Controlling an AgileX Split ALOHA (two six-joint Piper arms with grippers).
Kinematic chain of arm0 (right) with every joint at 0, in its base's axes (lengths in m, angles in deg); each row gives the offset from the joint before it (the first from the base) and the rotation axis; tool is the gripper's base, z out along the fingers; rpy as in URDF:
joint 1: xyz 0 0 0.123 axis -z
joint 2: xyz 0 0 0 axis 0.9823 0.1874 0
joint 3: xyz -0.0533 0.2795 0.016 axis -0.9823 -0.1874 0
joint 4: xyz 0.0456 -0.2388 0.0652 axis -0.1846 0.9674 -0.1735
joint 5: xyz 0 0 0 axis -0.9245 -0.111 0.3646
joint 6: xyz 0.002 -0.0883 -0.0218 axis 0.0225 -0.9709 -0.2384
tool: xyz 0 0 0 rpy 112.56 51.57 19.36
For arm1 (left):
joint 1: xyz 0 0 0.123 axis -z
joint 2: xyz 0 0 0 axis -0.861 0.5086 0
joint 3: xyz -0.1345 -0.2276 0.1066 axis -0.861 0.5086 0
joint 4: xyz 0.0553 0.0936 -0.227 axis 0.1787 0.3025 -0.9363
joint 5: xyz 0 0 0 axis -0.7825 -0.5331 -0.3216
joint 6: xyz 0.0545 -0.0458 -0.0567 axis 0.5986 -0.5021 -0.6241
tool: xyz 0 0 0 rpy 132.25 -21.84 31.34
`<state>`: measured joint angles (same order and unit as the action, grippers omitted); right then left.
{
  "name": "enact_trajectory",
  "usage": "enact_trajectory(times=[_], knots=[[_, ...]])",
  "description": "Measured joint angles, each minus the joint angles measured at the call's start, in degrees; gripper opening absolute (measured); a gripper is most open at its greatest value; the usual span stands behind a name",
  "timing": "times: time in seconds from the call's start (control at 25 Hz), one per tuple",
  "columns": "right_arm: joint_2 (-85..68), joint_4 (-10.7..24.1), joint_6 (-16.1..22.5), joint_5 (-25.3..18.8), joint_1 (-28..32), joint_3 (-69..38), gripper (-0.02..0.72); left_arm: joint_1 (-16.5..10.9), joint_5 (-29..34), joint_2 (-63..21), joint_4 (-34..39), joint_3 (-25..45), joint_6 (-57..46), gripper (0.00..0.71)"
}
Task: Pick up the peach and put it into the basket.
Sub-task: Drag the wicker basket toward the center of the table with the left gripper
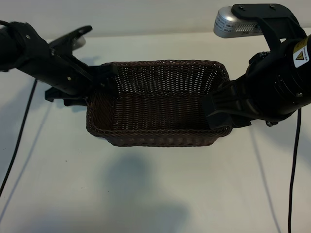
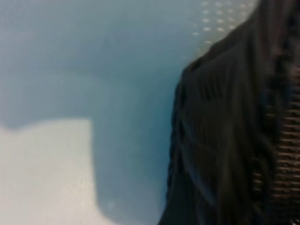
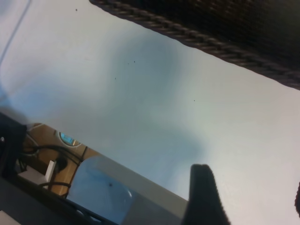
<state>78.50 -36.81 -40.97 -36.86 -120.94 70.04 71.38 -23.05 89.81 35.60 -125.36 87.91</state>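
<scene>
The dark brown wicker basket sits mid-table, and its woven floor shows nothing inside. The peach shows in none of the views. My left gripper reaches down at the basket's left rim. The left wrist view holds only a blurred dark stretch of the basket beside pale table, with a dark finger tip at the bottom edge. My right gripper hangs by the basket's right wall. In the right wrist view it is open: one black finger stands far from the other at the frame edge, with bare table between, and the basket rim lies beyond.
Black cables trail over the white table at the left and the right. A silver camera sits on the right arm. The table's edge runs close to the right gripper, with wiring below it.
</scene>
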Motion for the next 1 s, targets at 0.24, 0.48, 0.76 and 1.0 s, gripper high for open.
enact_trajectory(times=[0.24,0.48,0.76,1.0], knots=[[0.00,0.00,0.00,0.00,0.00,0.00,0.465,0.00,5.20,-7.43,3.86,-0.12,-3.17,0.587],[0.00,0.00,0.00,0.00,0.00,0.00,0.465,0.33,9.47,-15.29,4.05,-0.12,-3.86,0.587],[0.00,0.00,0.00,0.00,0.00,0.00,0.465,6.27,11.94,-22.43,4.48,-0.12,-4.82,0.587],[0.00,0.00,0.00,0.00,0.00,0.00,0.465,7.89,14.47,-26.54,4.42,-0.12,-5.45,0.587]])
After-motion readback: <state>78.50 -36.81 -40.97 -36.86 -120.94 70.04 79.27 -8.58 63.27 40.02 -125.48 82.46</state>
